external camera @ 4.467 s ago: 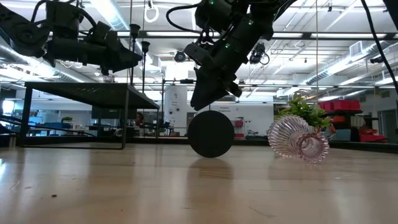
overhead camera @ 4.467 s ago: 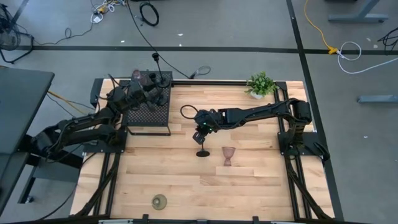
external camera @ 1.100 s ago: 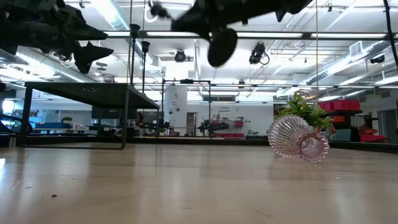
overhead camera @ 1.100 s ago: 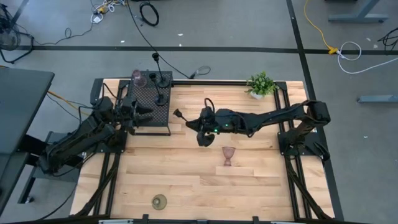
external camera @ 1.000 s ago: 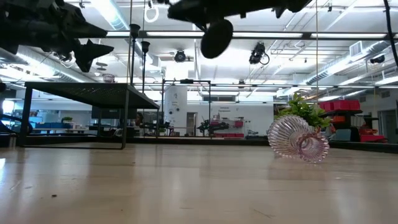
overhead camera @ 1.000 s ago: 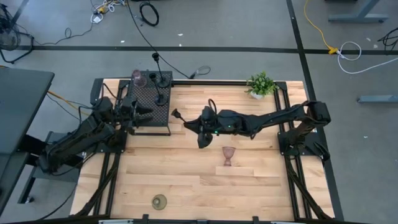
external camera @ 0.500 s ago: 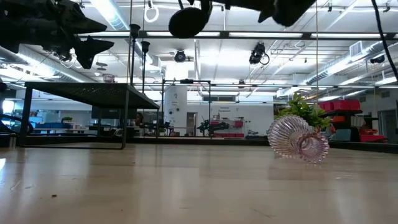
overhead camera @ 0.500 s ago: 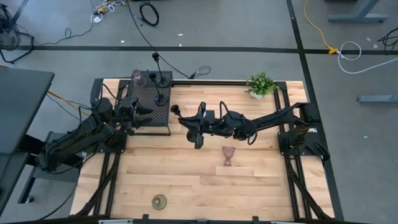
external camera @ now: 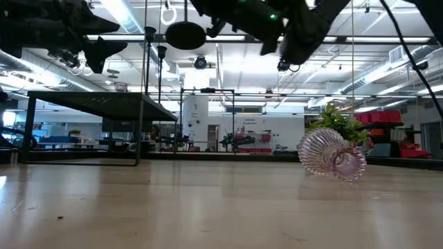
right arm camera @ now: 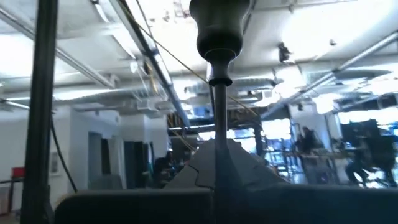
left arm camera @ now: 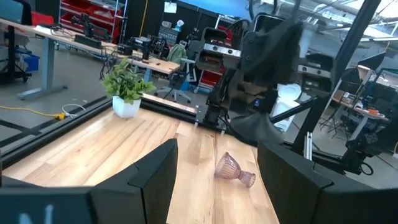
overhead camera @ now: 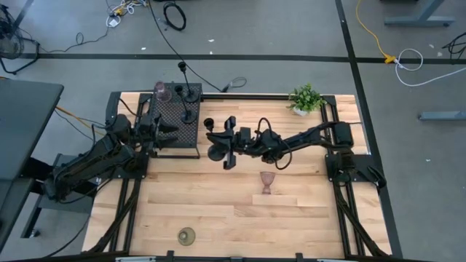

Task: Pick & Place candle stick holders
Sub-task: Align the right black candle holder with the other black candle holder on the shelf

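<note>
There are three thin black metal candle stems with round bases: two (overhead camera: 188, 93) stand on the black perforated mesh box (overhead camera: 175, 125) and one (overhead camera: 216, 143) is in the air beside it. Two pinkish glass goblets are visible, one (overhead camera: 159, 92) on the box and one (overhead camera: 268, 182) well apart from it. One squat olive-gold round holder (overhead camera: 187, 235) and one small green potted plant (overhead camera: 305, 98) complete the count.

table (overhead camera: 218, 211): light wood planks, black frame rails on sides
mesh box (overhead camera: 175, 127): far left part of table
potted plant (overhead camera: 306, 98): far right corner
pink goblet (overhead camera: 268, 183): on its side, mid table
olive-gold holder (overhead camera: 187, 236): near edge, left of centre
</note>
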`<state>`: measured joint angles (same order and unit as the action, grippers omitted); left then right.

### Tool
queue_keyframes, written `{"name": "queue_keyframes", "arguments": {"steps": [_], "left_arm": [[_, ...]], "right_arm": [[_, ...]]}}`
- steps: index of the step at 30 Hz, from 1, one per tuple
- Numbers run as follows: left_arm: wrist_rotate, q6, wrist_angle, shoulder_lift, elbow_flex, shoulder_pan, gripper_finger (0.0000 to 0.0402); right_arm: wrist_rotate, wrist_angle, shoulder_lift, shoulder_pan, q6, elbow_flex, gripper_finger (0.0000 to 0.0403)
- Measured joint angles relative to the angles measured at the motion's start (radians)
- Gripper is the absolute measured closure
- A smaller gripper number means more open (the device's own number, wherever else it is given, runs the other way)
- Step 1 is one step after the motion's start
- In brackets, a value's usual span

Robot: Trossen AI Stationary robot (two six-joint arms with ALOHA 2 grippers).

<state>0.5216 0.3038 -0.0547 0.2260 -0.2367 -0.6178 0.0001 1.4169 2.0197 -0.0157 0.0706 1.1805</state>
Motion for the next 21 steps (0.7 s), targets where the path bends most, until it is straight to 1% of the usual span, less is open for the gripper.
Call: {"name": "queue_keyframes", "arguments": {"steps": [3, 7, 10, 15, 21], "left_arm": [[-0.008, 0.000, 0.000, 0.000, 0.000, 0.000, 0.0177], [-0.012, 0.000, 0.000, 0.000, 0.000, 0.000, 0.0177], [-0.012, -0.001, -0.001, 0.000, 0.000, 0.000, 0.0177], [-0.012, 0.000, -0.003, 0.000, 0.000, 0.000, 0.0177], [-0.012, -0.001, -0.003, 0.000, 0.000, 0.000, 0.0177]], "right_arm": [[-0.052, -0.002, 0.062, 0.005, 0.001, 0.097, 0.0402], [-0.115, -0.078, 0.137, 0.016, -0.025, 0.231, 0.0402], [-0.155, -0.115, 0.171, 0.026, -0.027, 0.303, 0.0402], [-0.175, -0.083, 0.218, 0.045, -0.023, 0.362, 0.0402], [-0.158, -0.085, 0.219, 0.072, -0.004, 0.364, 0.0402]]}}
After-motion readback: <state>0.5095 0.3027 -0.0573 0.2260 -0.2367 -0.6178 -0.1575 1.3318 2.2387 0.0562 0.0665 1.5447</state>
